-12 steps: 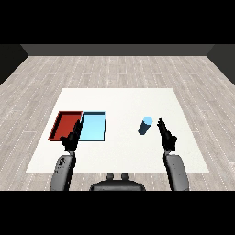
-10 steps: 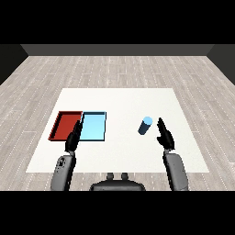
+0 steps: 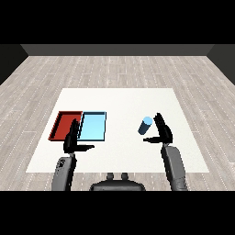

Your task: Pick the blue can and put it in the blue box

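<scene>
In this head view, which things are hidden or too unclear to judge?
- Exactly how far the right hand is from the blue can: in the head view they sit close together and only a narrow gap shows.
- The near right corner of the red tray: covered by the left hand.
- Markings on the can: too small to make out.
- Depth of the blue tray: not clear from this angle.

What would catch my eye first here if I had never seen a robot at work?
Probably the two bright trays lying side by side at the table's left: the red tray and the light blue tray. Next, the small blue can standing alone right of the middle, with the black right hand open just beside it, not yet round it. The left hand hovers open at the trays' near edge.
</scene>
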You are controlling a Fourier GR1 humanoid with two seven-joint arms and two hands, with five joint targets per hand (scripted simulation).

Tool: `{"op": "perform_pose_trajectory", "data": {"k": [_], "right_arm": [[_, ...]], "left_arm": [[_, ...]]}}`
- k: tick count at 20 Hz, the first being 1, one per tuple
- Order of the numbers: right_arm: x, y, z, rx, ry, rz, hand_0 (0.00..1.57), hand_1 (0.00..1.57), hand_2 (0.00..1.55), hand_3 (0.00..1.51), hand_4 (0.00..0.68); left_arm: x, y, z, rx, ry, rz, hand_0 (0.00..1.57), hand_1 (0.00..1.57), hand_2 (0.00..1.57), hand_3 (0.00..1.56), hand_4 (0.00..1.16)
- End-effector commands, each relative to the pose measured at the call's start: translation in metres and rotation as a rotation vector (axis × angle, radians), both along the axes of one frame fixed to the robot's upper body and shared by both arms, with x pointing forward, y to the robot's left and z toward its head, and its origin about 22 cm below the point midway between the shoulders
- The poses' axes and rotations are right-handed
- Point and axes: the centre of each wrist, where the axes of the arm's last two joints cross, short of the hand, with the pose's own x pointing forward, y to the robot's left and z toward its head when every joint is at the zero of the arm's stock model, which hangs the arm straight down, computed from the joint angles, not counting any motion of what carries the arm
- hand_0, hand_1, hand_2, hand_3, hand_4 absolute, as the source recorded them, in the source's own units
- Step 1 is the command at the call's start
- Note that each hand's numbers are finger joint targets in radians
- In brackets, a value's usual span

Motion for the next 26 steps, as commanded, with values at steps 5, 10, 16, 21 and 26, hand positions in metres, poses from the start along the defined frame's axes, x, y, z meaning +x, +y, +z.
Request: {"op": "perform_pose_trajectory", "data": {"k": [5,10,16,21,26], "right_arm": [[0.03,-0.011,-0.014,0.07,-0.065,0.043,0.0,0.0,0.0,0.0,0.0],[0.005,-0.003,-0.026,0.053,-0.064,0.046,0.0,0.0,0.0,0.0,0.0],[0.012,-0.017,-0.015,0.055,-0.066,0.042,0.0,0.0,0.0,0.0,0.0],[0.013,-0.002,-0.023,0.036,-0.052,0.01,0.0,0.0,0.0,0.0,0.0],[0.036,0.009,-0.042,0.068,-0.004,0.012,0.0,0.0,0.0,0.0,0.0]], "left_arm": [[0.026,0.007,0.004,-0.017,-0.092,0.008,0.0,0.0,0.0,0.0,0.0],[-0.001,0.0,-0.024,-0.007,-0.099,0.009,0.0,0.0,0.0,0.0,0.0],[0.008,-0.009,-0.013,-0.002,-0.103,-0.006,0.0,0.0,0.0,0.0,0.0],[-0.016,0.012,-0.02,-0.011,-0.1,0.019,0.0,0.0,0.0,0.0,0.0],[-0.004,0.006,-0.002,0.026,-0.107,0.025,0.0,0.0,0.0,0.0,0.0]]}}
